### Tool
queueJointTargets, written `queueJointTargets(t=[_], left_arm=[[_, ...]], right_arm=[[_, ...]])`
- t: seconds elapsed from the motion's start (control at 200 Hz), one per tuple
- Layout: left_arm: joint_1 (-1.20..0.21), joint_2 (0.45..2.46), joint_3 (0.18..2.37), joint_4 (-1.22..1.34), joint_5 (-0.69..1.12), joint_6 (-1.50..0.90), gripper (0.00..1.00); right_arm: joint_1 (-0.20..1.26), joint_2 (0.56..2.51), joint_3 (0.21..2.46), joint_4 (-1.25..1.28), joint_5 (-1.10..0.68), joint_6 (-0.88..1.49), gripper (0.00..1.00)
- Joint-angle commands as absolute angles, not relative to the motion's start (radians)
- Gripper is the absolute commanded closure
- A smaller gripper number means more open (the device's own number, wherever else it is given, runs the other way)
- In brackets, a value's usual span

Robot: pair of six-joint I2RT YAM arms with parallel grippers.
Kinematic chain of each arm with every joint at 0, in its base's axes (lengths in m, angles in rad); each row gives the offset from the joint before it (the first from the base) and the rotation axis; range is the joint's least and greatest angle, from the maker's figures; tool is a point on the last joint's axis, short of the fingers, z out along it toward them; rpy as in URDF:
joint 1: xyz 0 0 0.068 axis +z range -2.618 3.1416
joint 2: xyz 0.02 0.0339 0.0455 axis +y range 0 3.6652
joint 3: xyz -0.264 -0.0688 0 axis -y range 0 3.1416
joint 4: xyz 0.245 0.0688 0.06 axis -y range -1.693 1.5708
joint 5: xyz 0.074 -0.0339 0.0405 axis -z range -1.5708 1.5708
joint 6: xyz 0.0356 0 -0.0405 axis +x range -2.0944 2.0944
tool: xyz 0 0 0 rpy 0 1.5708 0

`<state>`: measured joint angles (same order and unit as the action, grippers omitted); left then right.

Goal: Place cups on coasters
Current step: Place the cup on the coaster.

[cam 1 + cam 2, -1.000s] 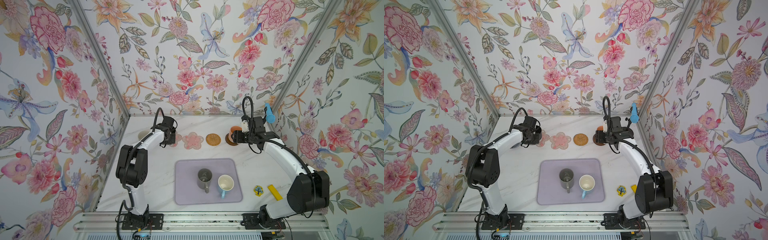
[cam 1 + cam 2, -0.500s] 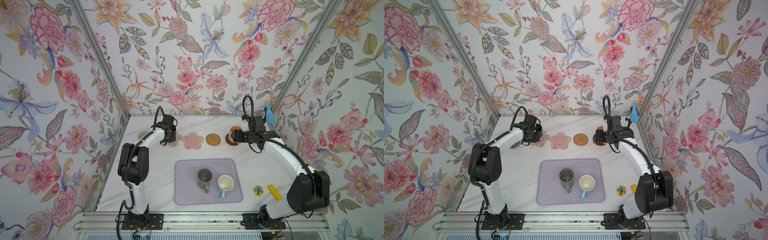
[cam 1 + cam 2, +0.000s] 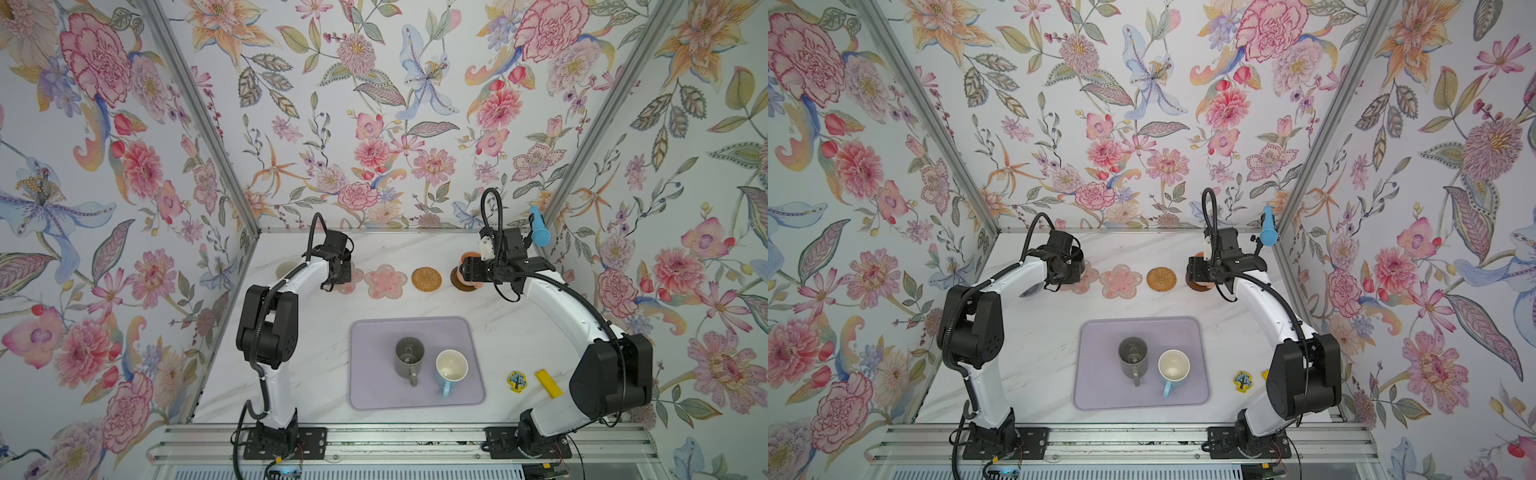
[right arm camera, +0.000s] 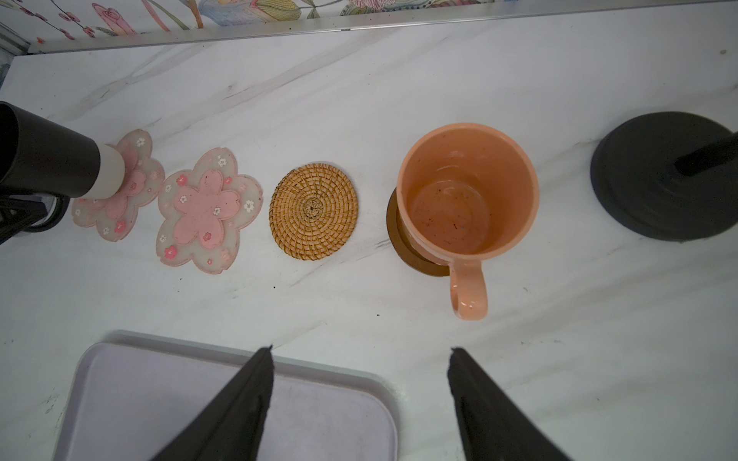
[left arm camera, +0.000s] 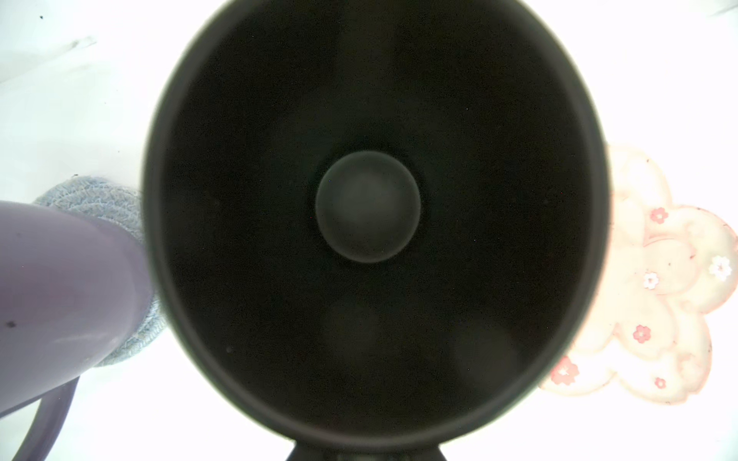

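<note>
The left pincer, clamped on the black mug, held it over the end flower coaster; the right pincer gaped empty.

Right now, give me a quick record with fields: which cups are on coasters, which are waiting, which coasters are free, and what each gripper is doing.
On coasters: peach mug on brown coaster; purple mug on knitted coaster
Left gripper: shut on black mug, at a pink flower coaster
Waiting: grey mug and blue mug on the purple mat
Free coasters: second flower coaster, woven coaster
Right gripper: open, empty
</note>
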<state>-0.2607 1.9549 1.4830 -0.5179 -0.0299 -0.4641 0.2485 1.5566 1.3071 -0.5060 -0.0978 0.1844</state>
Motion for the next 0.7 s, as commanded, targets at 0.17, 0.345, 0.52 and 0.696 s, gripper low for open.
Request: queueJointTargets(t=[0.17, 0.345, 0.52, 0.696], left_arm=[[-0.249, 1.968, 1.47, -0.455, -0.024, -0.483, 1.0], [-0.248, 1.963, 1.445, -0.452, -0.015, -0.493, 1.0], [-0.248, 1.957, 1.428, -0.457, -0.018, -0.497, 0.88], [-0.249, 1.947, 1.415, -0.463, -0.019, -0.496, 0.71]], right_arm=[[0.261, 1.582, 1.334, -0.525, -0.104, 0.192, 0.29], [0.262, 1.585, 1.332, -0.524, -0.103, 0.192, 0.29], [0.265, 1.586, 1.331, -0.525, -0.109, 0.191, 0.29], [0.271, 1.587, 1.332, -0.525, -0.114, 0.195, 0.29]])
